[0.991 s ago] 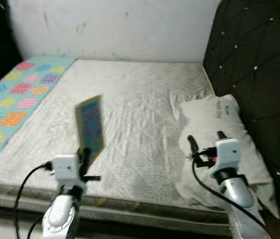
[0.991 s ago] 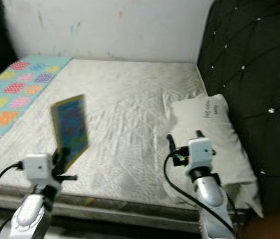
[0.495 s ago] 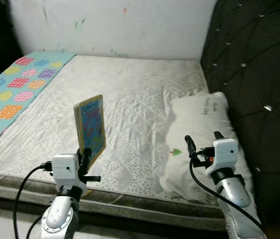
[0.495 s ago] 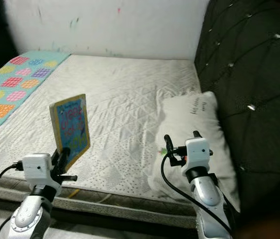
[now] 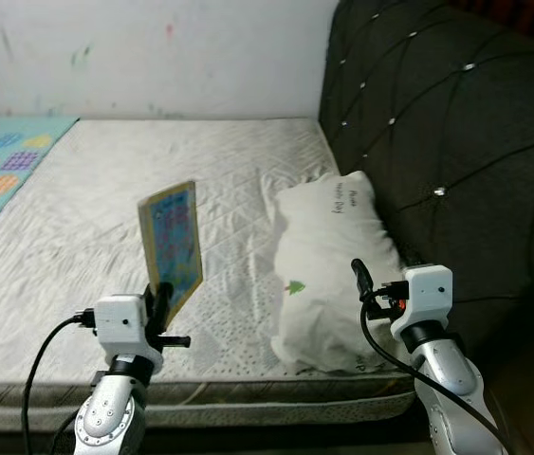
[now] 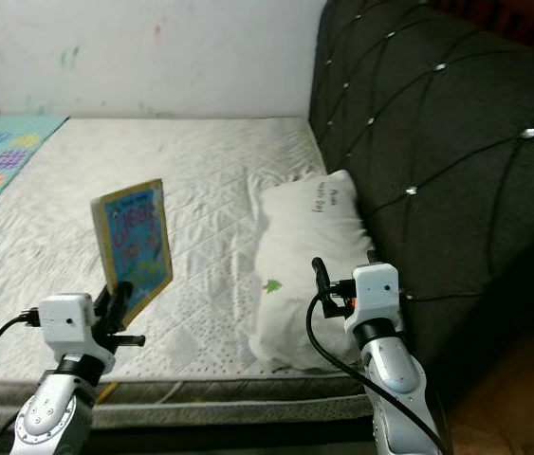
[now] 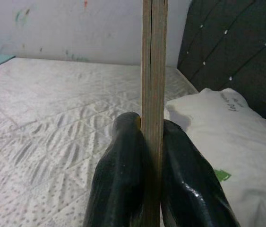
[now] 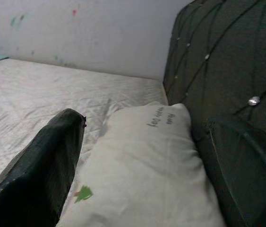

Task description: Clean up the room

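A thin picture book [image 5: 173, 243] with a blue, colourful cover stands upright in my left gripper [image 5: 161, 301], which is shut on its lower edge above the front of the bed. In the left wrist view the book's edge [image 7: 154, 66] rises between the two black fingers [image 7: 123, 165]. My right gripper [image 5: 380, 267] is open, held low at the front right over the near end of a white pillow [image 5: 328, 251]. The right wrist view has the pillow [image 8: 147, 146] lying between the spread fingers [image 8: 47, 161], with nothing held.
The white quilted mattress [image 5: 96, 190] runs back to a pale wall. A dark tufted headboard [image 5: 447, 133] stands along the right side, right behind the pillow. A colourful patterned mat [image 5: 1, 156] lies on the far left of the bed.
The camera has swung to the right: the headboard takes more of the picture and the patterned mat has slid to the left edge. Both grippers keep their pose, book still held.
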### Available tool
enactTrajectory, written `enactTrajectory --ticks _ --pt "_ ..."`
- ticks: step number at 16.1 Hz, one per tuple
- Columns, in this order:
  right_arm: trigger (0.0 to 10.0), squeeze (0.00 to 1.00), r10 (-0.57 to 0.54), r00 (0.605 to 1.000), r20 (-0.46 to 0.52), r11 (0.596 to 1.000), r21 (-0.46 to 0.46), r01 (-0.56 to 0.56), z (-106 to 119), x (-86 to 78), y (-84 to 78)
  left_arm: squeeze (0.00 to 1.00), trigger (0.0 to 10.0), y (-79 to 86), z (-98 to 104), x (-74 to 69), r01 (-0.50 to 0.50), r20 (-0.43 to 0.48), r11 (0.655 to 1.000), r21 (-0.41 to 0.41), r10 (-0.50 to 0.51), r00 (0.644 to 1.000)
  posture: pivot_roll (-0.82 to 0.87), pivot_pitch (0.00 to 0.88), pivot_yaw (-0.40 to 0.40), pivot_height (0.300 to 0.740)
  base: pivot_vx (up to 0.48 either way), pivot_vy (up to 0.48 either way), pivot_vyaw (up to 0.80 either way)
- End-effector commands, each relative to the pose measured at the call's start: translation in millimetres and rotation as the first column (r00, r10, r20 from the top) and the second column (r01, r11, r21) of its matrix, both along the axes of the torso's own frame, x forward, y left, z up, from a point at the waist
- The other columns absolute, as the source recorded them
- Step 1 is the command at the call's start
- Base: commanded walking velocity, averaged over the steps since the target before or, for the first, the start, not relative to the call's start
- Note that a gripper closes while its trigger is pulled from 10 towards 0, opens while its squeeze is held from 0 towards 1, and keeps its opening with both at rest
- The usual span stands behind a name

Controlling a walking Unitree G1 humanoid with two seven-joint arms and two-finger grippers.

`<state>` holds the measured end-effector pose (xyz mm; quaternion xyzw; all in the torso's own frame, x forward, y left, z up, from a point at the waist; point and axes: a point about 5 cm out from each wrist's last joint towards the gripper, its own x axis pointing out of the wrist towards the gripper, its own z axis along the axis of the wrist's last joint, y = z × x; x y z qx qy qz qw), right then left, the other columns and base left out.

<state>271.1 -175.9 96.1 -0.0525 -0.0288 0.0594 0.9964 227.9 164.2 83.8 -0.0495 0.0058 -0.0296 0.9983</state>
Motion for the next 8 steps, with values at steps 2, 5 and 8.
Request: enactTrajectory --ticks 2,5,8 --pt "10.0 0.0 0.006 1.0 0.003 1.0 0.002 -0.006 1.7 2.5 1.0 0.0 10.0 0.1 12.4 2.3 0.005 0.067 1.0 0.003 -0.005 0.998 -0.12 0.0 0.027 0.74 0.317 0.0 0.0" --pt "10.0 0.0 0.008 1.0 0.002 1.0 0.002 -0.008 1.3 2.7 1.4 0.0 10.0 -0.3 11.9 2.8 0.003 0.064 1.0 0.0 -0.003 0.998 -0.12 0.0 0.027 0.74 0.205 0.0 0.0" --pt "10.0 0.0 0.007 1.0 -0.002 1.0 0.004 -0.007 0.9 2.9 1.7 0.0 10.0 -0.3 11.4 3.6 -0.003 0.058 1.0 -0.001 0.003 0.998 -0.12 0.0 0.025 0.74 0.0 0.0 -0.45"
